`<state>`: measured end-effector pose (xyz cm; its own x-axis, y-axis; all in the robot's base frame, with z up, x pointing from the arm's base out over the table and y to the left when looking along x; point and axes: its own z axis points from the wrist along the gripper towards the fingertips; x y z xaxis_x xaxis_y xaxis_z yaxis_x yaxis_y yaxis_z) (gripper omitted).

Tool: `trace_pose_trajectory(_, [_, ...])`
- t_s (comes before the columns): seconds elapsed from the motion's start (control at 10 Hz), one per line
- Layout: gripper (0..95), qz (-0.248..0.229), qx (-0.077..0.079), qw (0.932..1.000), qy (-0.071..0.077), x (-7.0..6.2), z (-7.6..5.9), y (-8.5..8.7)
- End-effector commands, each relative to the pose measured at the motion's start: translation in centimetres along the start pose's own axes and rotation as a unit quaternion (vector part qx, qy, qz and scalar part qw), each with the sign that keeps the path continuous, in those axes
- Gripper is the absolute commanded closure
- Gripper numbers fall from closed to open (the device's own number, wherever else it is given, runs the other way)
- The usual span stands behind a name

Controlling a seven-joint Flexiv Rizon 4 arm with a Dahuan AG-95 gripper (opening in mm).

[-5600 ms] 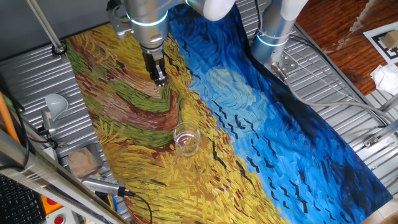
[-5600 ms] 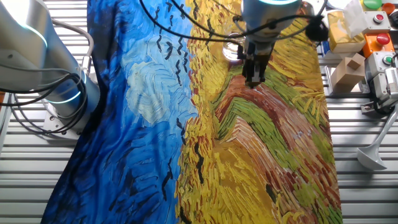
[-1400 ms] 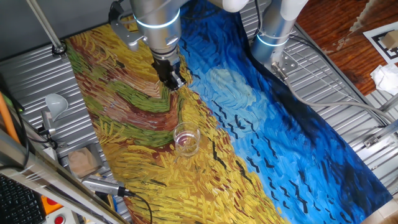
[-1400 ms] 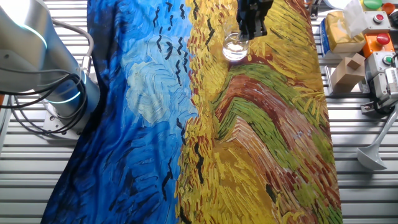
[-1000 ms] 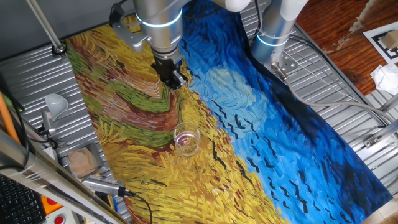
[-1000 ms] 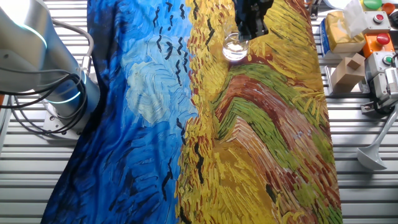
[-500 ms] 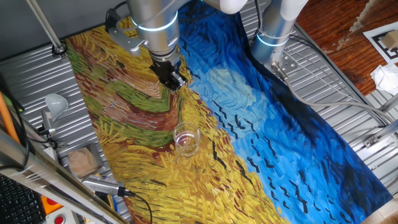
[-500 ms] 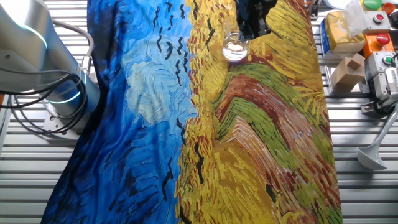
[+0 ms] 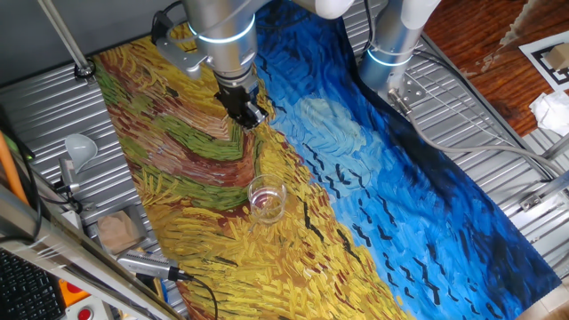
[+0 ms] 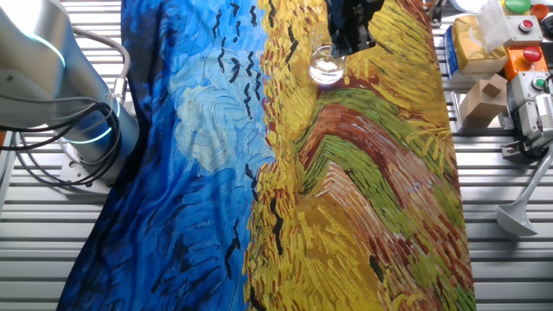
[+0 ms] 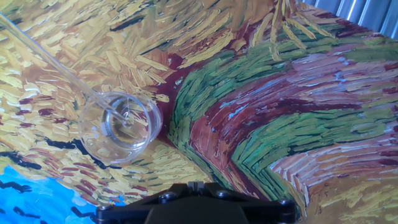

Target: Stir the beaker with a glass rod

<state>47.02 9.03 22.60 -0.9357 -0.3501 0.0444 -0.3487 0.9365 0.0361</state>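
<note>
The beaker (image 9: 267, 199) is a short clear glass cylinder that stands upright on the painted cloth. It also shows in the other fixed view (image 10: 327, 66) and the hand view (image 11: 119, 127). My gripper (image 9: 252, 118) hangs above and behind it, jaws closed on nothing. The thin glass rod leans apart from the gripper, and its lower end sits inside the beaker. In the other fixed view the gripper (image 10: 348, 45) is just beside the beaker's rim. In the hand view the gripper (image 11: 195, 185) shows only as a dark body at the bottom edge.
The cloth (image 9: 178, 151) is yellow, green and blue and covers the slatted metal table. A white ladle (image 9: 80, 148) and a cardboard block (image 9: 117, 231) lie off the cloth's edge. A second arm's base (image 9: 391, 44) stands at the back.
Since 5.6 s ago the gripper has risen, shifted a little and closed. Over the last second it has shifted only slightly; the beaker has stayed put.
</note>
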Motion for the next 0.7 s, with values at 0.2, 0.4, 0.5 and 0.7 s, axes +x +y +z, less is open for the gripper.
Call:
trace_pose_trajectory(0.2, [95.0, 0.004, -0.002, 1.0000, -0.003, 0.04, -0.26, 0.11])
trace_pose_trajectory(0.4, [95.0, 0.004, -0.002, 1.0000, -0.003, 0.04, -0.32, 0.16])
trace_pose_trajectory(0.5, [95.0, 0.006, -0.002, 1.0000, -0.002, -0.01, -0.28, 0.20])
trace_pose_trajectory(0.7, [95.0, 0.009, -0.002, 1.0000, -0.002, -0.05, -0.26, 0.24])
